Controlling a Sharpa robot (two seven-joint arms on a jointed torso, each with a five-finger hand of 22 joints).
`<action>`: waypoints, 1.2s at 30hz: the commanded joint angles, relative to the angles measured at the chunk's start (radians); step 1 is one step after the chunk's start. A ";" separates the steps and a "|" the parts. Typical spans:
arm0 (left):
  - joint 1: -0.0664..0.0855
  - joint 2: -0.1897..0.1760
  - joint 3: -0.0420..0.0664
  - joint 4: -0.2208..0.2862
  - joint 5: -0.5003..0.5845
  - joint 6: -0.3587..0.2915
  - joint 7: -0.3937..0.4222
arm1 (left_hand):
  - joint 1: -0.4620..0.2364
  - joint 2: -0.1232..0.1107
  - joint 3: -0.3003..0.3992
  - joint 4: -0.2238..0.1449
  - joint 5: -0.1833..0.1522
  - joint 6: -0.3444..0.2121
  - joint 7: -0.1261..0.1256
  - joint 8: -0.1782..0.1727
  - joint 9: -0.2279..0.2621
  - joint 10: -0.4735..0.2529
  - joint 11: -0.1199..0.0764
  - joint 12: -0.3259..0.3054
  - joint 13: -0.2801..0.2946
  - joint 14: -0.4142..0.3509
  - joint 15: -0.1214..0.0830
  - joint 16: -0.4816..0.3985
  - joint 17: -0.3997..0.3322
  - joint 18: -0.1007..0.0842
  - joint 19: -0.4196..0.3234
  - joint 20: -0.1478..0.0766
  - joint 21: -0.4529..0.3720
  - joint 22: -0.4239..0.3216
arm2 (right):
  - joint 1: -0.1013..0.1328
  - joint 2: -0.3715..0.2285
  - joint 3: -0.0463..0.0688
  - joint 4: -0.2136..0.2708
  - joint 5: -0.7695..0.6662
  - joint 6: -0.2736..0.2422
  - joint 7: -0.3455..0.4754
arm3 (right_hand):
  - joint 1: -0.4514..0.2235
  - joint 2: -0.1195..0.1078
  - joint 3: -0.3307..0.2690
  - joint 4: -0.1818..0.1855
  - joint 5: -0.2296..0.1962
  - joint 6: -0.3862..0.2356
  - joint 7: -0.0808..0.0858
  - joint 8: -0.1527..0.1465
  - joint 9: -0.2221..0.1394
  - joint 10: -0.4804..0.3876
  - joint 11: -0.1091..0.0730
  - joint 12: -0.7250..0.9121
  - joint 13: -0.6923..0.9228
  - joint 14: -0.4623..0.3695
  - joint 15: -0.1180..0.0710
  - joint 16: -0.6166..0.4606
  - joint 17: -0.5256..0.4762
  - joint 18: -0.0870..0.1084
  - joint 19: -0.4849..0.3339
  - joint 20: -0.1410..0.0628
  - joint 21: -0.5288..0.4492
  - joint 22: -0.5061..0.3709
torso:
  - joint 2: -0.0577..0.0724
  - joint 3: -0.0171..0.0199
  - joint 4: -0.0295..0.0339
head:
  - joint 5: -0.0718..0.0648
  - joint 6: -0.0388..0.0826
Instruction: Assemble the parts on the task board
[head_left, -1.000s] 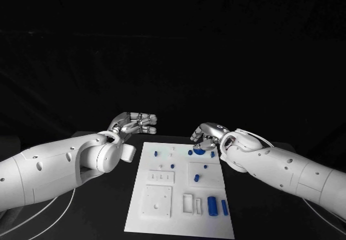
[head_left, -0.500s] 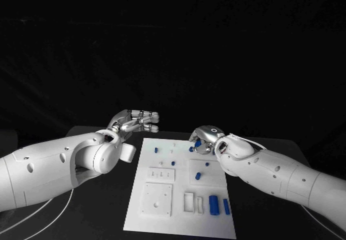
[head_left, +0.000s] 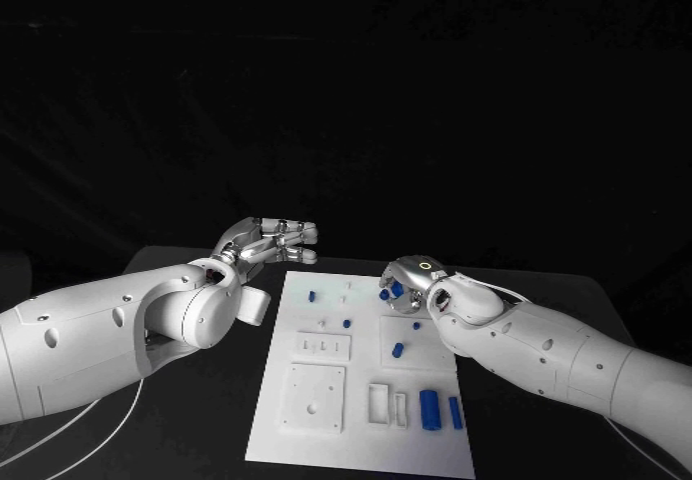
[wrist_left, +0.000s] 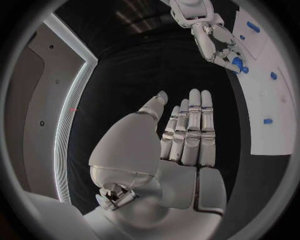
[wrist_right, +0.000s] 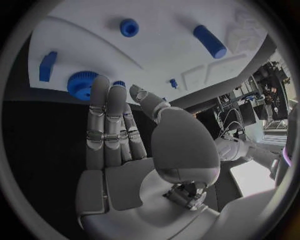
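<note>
The white task board lies in the middle of the black table with several blue parts on it. My right hand hovers over the board's far right corner. Its straight fingers reach a round, toothed blue part, and the thumb stands apart with nothing gripped. That same round part sits under the right hand's fingertips in the left wrist view. My left hand floats beyond the board's far left corner, fingers stretched flat and holding nothing.
Two blue cylinders lie at the board's near right. A blue peg stands mid-board, and smaller blue pieces dot the far half. White cables run over the table at the near left.
My right hand has sunk a little and turned over the board's far right corner, closer to the round blue part. The left hand has hardly moved.
</note>
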 joint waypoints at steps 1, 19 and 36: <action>0.004 0.001 0.001 0.005 -0.009 0.003 0.016 | -0.008 0.001 -0.007 -0.002 -0.002 -0.008 0.000 0.002 0.000 -0.006 -0.001 0.000 0.001 -0.005 0.003 -0.002 -0.001 -0.008 -0.004 0.005 -0.002 -0.001 | -0.001 0.006 0.000 0.001 -0.035 -0.002 -0.025 | -0.008 -0.005 0.011 0.000 -0.007 0.008 0.000 -0.006 -0.001 0.002 -0.001 0.004 0.001 -0.008 -0.001 0.016 0.002 0.004 0.003 0.001 -0.009 0.019 | 0.012 -0.0007 0.0036 | 0.004 0.001; 0.006 0.009 0.001 0.012 -0.011 0.004 0.014 | -0.006 0.006 -0.024 -0.007 -0.001 -0.010 0.002 0.002 0.000 -0.027 0.005 0.000 0.001 -0.008 0.007 -0.004 -0.003 -0.006 -0.004 0.008 -0.006 -0.011 | -0.001 0.004 0.000 0.022 -0.024 -0.037 -0.102 | -0.036 -0.002 0.072 0.019 0.057 0.056 0.005 -0.005 0.006 0.099 -0.019 0.004 0.003 -0.020 -0.028 0.121 0.001 0.020 0.026 -0.028 0.133 0.198 | 0.039 -0.0055 0.0100 | -0.003 0.014; 0.006 0.011 0.001 0.004 -0.014 0.012 0.008 | -0.004 0.010 -0.033 -0.010 -0.002 -0.010 0.002 0.002 0.000 -0.032 0.006 0.000 0.001 -0.009 0.008 -0.006 -0.003 -0.006 -0.004 0.009 -0.008 -0.015 | -0.001 -0.010 0.000 0.049 -0.034 -0.047 -0.138 | -0.037 0.003 0.079 0.004 0.074 0.062 0.003 -0.005 0.012 0.107 -0.021 0.005 0.003 -0.028 -0.030 0.151 -0.021 0.025 0.015 -0.029 0.130 0.280 | 0.058 -0.0085 0.0073 | -0.003 0.027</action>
